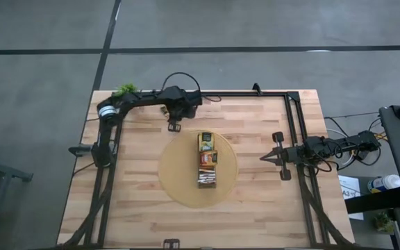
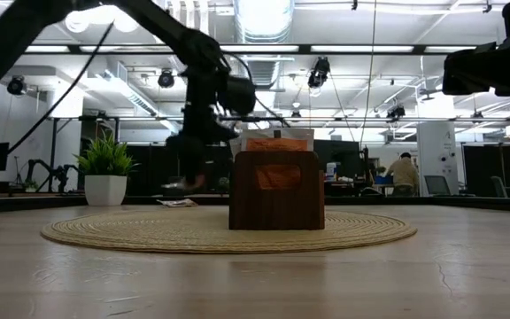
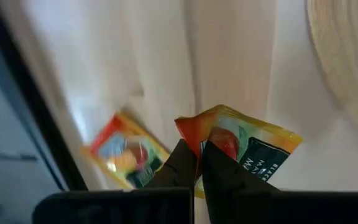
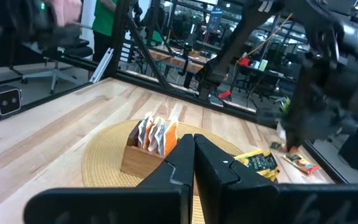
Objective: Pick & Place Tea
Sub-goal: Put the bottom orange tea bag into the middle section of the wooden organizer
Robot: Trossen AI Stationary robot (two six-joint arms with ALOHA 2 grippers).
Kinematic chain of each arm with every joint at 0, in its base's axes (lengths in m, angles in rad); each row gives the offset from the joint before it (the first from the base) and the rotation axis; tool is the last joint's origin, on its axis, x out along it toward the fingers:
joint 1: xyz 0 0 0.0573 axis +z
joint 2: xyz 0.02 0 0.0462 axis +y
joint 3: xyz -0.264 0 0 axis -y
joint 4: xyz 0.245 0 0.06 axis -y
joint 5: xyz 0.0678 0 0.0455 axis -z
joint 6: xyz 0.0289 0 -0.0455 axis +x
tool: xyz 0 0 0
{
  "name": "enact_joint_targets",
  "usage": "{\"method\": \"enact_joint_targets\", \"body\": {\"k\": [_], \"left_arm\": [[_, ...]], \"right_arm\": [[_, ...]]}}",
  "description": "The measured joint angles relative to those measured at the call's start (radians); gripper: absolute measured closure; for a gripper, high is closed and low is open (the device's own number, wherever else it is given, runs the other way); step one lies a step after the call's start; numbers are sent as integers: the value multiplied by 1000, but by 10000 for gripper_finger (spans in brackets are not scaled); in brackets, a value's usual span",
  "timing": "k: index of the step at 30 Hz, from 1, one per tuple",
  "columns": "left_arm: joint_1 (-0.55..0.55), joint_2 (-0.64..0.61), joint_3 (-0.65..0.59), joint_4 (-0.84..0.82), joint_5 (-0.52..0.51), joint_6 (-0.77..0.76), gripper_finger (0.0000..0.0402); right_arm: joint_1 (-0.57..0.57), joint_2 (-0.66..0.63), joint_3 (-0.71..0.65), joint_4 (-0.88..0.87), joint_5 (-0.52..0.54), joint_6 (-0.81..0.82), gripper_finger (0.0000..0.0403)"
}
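The long wooden box stands on the round woven mat in the middle of the bench, and it already holds a row of tea sachets; in the high view they fill most of its length, orange and white ones toward one end and a dark green-and-yellow one at the end nearer the left arm. So a good part of the sorting seems done.

The left gripper is low over the bench near the far edge, just off the mat. Its fingers are pressed together on the corner of one orange-and-yellow sachet, so this one is gripped and already off the wood. A second sachet of the same colours lies flat on the bench just beside it, next to the dark frame rail. The right wrist view shows only this one loose sachet on the wood beyond the mat, near the left arm.

What is left, in my judgement: to carry the gripped sachet over to the box and put it in a free place in the row, then to do the same for the loose one at the far edge.

The right gripper waits at the right side of the mat, above the bench, with its fingers closed and nothing in them.
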Motion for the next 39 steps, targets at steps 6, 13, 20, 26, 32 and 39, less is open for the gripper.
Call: {"method": "enact_joint_targets", "body": {"k": [6, 13, 20, 26, 32, 39], "left_arm": [[-5, -173, -1, 5, 61, -389, 394], [-26, -431, -92, 170, 198, -803, 394], [-116, -655, -390, 569, 270, -1161, 394], [-235, -751, -693, 1082, 285, -1534, 394], [-373, -725, -864, 1389, 143, -1778, 393], [-469, -635, -882, 1485, 9, -1918, 392]], "right_arm": [[0, 0, 0, 0, 0, 0, 394], [0, 0, 0, 0, 0, 0, 394], [0, 0, 0, 0, 0, 0, 394], [0, 0, 0, 0, 0, 0, 394], [0, 0, 0, 0, 0, 0, 394], [0, 0, 0, 0, 0, 0, 394]]}}
